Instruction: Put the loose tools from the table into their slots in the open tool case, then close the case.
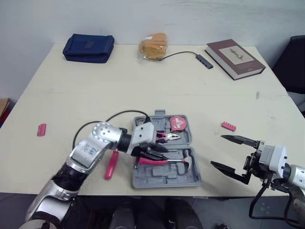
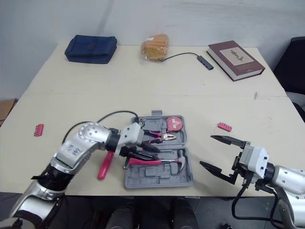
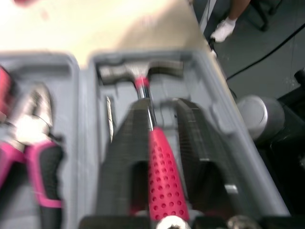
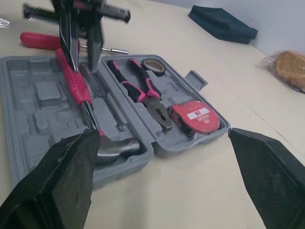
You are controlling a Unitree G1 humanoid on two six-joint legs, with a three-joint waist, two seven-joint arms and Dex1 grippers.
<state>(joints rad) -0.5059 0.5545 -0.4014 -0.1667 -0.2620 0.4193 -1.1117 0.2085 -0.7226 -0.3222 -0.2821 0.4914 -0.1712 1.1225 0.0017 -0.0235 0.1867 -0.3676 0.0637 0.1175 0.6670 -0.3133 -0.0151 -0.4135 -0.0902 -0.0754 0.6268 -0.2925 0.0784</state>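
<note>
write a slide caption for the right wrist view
Right gripper open before the open tool case; left gripper over the hammer, pliers and tape measure already slotted.

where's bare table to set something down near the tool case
Bare: the middle, between the tool case and the blue pouch, bagged bread and book at the far edge. Also between the left bit holder and the screwdriver. Crowded: beside the case, by the left end effector and right end effector.

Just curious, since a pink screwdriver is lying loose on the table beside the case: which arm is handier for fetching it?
Left. The screwdriver lies on the left side of the tool case, close beside the left gripper. The right gripper hangs open beyond the case's opposite side and would have to reach across it.
</note>
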